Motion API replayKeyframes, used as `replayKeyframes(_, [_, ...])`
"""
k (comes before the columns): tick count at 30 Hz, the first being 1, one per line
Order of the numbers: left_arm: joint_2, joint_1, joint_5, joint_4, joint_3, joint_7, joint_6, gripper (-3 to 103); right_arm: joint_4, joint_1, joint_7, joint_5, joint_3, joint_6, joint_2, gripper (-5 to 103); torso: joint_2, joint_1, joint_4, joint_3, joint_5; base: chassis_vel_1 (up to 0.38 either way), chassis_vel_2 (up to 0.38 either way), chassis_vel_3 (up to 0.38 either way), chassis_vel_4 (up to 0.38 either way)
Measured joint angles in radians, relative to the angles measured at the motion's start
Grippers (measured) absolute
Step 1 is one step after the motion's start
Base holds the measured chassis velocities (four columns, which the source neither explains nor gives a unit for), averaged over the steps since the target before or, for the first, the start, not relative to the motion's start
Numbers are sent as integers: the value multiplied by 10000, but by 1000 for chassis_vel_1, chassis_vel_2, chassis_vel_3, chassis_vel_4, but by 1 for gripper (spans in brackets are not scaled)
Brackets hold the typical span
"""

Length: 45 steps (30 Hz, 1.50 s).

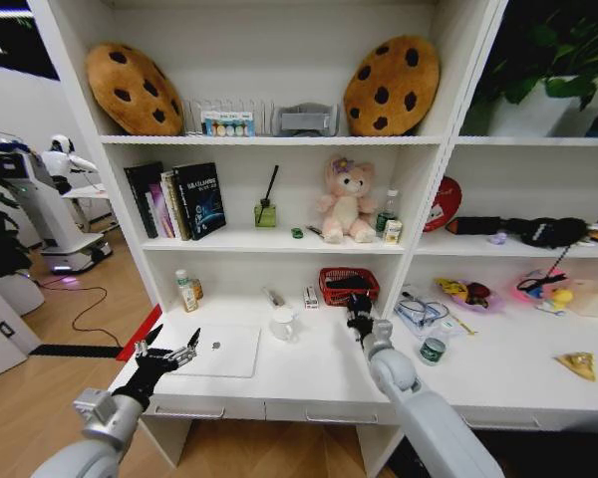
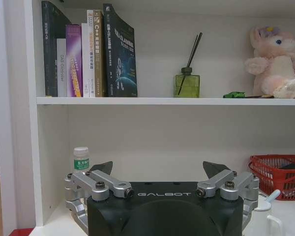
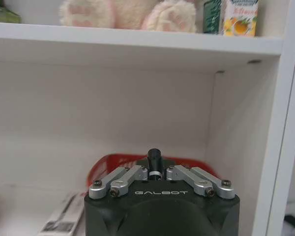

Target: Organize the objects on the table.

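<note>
My right gripper (image 1: 358, 307) (image 3: 154, 173) is shut on a thin dark pen (image 3: 153, 157), whose tip sticks up between the fingers. It hovers at the front of the red mesh basket (image 1: 348, 286) (image 3: 101, 169) on the white table (image 1: 319, 383). My left gripper (image 1: 176, 337) (image 2: 158, 169) is open and holds nothing, at the left edge of the closed silver laptop (image 1: 219, 351). A small green oblong item (image 1: 297, 232) (image 2: 234, 94) lies on the shelf above, beside the plush toy (image 1: 346, 202).
A white mug (image 1: 283, 324) stands right of the laptop. A small bottle (image 1: 186, 291) sits at the back left, a small box (image 1: 310, 297) left of the basket, and a green-labelled jar (image 1: 434, 349) right of my right arm. Books (image 1: 177, 199) and a reed diffuser (image 1: 266, 212) fill the shelf.
</note>
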<state>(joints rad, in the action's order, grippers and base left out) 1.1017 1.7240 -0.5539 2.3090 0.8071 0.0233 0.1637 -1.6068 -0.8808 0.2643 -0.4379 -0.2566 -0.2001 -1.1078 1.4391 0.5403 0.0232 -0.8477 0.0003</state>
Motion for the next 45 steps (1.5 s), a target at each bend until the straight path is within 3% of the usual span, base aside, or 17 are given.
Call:
replayKeyframes(1, [0,0,0,0,0,0,0,100,0,0,0,0,0,0,0,12,0,0,0,0,0,0,0,0,0])
replayKeyframes(4, [0,0,0,0,0,0,0,100,1816,1729,-384,1109,94,1044,21,12,0,0,0,0,-4,0,0,0,0])
replayKeyframes(7, [0,0,0,-1,-1,0,1,100,2791,2535,-720,1752,222,1548,-173,12,0,1,-3,1,-4,0,0,0,0])
replayKeyframes(18, [0,0,0,0,0,0,1,100,5189,3533,-978,2504,412,2024,-1324,12,2,1,-1,1,-4,0,0,0,0])
replayKeyframes(31, [-1,0,0,0,-1,0,1,100,5700,3293,-826,3036,400,2232,-1681,10,2,0,-1,2,-3,0,0,0,0])
replayKeyframes(39, [0,0,0,0,0,0,1,100,4863,2720,-554,3002,457,2056,-1423,41,2,-1,-1,2,-3,0,0,0,0])
replayKeyframes(40, [0,0,0,0,0,0,1,100,4863,2720,-554,3002,457,2056,-1423,41,2,-1,-1,2,-3,0,0,0,0])
replayKeyframes(41, [0,0,0,-1,0,0,1,100,4605,2565,-504,2977,458,2056,-1279,41,1,-1,-1,2,-2,0,0,0,0])
replayKeyframes(43, [0,0,0,-1,0,1,1,100,3703,2150,-305,2653,467,1860,-817,58,2,-1,0,2,-2,0,0,0,0])
replayKeyframes(45, [0,0,0,0,0,0,1,100,3150,1900,-140,2403,471,1710,-523,63,2,-1,-1,2,-2,0,0,0,0])
